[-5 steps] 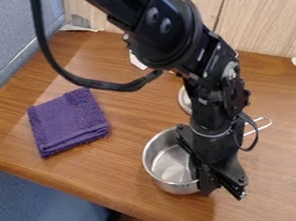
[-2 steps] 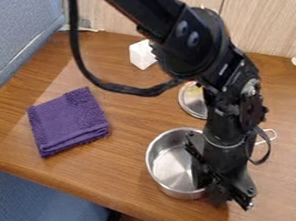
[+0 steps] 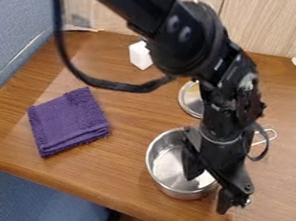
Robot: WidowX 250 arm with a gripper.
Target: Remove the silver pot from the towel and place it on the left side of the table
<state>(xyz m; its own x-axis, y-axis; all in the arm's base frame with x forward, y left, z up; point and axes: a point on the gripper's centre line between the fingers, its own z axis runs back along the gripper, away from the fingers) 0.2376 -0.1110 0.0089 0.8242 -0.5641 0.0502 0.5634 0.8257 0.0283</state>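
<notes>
Silver pot (image 3: 165, 168), one. Round, open, thin-walled, with a looped wire handle (image 3: 272, 132). Stands upright on the tabletop (image 3: 126, 160), close to its near edge, well apart from the towel and not on it.

Pincer (image 3: 209, 194), black, one. Spread open across the pot's wall: one finger (image 3: 192, 166) inside the bowl, the other (image 3: 226, 200) outside, with bright metal seen in the gap. Whether either finger touches the wall, cannot tell.

Handling, as judged: light if empty, stiff, not fragile. Polished metal, so liable to slip or swivel under a loose pinch. The handle probably draws the weight to its own side; held by one stretch of rim, the pot may tip.

Hold, as judged: the wall just under the rim, fingers square to the metal, closed firmly, then a low, level lift. The wire handle is thin and would let the pot roll.

Towel (image 3: 69, 121), purple, folded, soft; flat towards the tabletop's left corner as viewed.

Lid (image 3: 188, 101), round, metal-rimmed; lies just beside the pot, towards the back edge.
</notes>
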